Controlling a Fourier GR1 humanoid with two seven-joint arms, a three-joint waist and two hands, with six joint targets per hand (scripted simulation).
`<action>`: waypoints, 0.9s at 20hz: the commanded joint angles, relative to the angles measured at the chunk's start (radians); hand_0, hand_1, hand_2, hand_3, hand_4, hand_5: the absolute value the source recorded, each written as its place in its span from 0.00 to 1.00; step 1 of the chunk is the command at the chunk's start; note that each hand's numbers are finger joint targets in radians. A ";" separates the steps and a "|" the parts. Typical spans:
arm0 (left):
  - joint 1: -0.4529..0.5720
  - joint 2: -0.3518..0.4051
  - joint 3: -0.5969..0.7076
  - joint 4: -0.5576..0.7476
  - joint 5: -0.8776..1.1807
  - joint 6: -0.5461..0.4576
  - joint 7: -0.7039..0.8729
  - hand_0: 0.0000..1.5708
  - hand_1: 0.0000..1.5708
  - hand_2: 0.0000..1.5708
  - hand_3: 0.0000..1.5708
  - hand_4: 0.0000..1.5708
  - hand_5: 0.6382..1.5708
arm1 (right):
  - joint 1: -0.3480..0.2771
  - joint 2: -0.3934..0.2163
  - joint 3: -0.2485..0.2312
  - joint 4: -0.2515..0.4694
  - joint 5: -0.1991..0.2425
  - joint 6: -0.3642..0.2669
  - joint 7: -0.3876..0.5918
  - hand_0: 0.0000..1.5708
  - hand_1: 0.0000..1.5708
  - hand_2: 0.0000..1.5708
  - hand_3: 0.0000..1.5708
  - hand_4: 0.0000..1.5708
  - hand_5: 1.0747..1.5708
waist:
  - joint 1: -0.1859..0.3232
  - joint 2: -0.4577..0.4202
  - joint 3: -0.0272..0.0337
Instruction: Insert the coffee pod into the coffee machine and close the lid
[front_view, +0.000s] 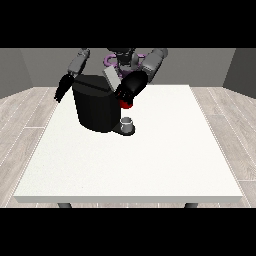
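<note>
A hand (131, 87) at the view's right hovers over the upright black machine (95, 107), fingers' state unclear; a grey thing (127, 122) sits at its base on the table (150, 160).

Even, soft light; bright white table (150, 165) (no glare).

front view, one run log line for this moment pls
coffee machine: lid up | hand at view's right: at machine top | hand at view's left: hanging beside machine

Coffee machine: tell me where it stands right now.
In the front view the coffee machine stands on the white table towards its far left, below the hand at the view's right.
</note>
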 joint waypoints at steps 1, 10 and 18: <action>0.019 0.004 -0.016 0.004 -0.025 0.038 -0.044 0.59 0.59 0.62 0.44 0.00 1.00 | 0.008 0.014 0.012 -0.004 0.024 -0.029 -0.008 0.00 0.00 0.00 0.00 0.07 1.00 | 0.016 0.008 -0.0018; -0.008 0.063 0.002 0.023 -0.055 0.058 -0.029 0.00 0.00 0.36 0.30 0.00 1.00 | -0.009 -0.034 -0.011 -0.005 0.011 0.010 0.008 0.00 0.00 0.00 0.00 0.09 1.00 | 0.001 0.019 -0.0017; 0.057 0.002 -0.006 0.025 -0.046 0.043 -0.043 0.00 0.00 0.19 0.13 0.00 1.00 | 0.072 0.013 -0.005 0.025 0.005 -0.013 -0.024 0.00 0.00 0.00 0.00 0.10 1.00 | 0.054 -0.060 -0.0017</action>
